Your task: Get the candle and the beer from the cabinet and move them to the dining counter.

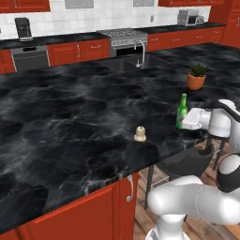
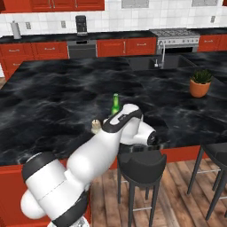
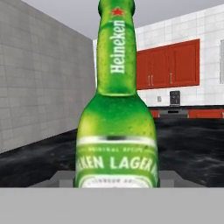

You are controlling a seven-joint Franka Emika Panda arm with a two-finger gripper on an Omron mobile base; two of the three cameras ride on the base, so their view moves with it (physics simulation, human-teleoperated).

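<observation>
The beer [image 1: 182,107] is a green bottle standing upright near the right front edge of the dining counter [image 1: 70,117]. My gripper [image 1: 184,122] is shut on its lower body from the right. In the hand view the beer [image 3: 116,131] looms very close, label facing me. From the right base view my arm hides all of the beer [image 2: 115,105] except its neck and shoulder. The candle [image 1: 139,134], short and cream-white, rests on the counter a little left of the bottle; the candle [image 2: 95,126] is apart from my arm. Red wall cabinets [image 2: 53,4] hang at the back; which one is the task's cabinet I cannot tell.
A potted plant [image 1: 196,77] stands on the counter behind the bottle. A sink with a faucet [image 1: 139,54] sits further back. Dark bar stools [image 2: 141,166] stand on the wooden floor at the counter's front edge, close to my arm.
</observation>
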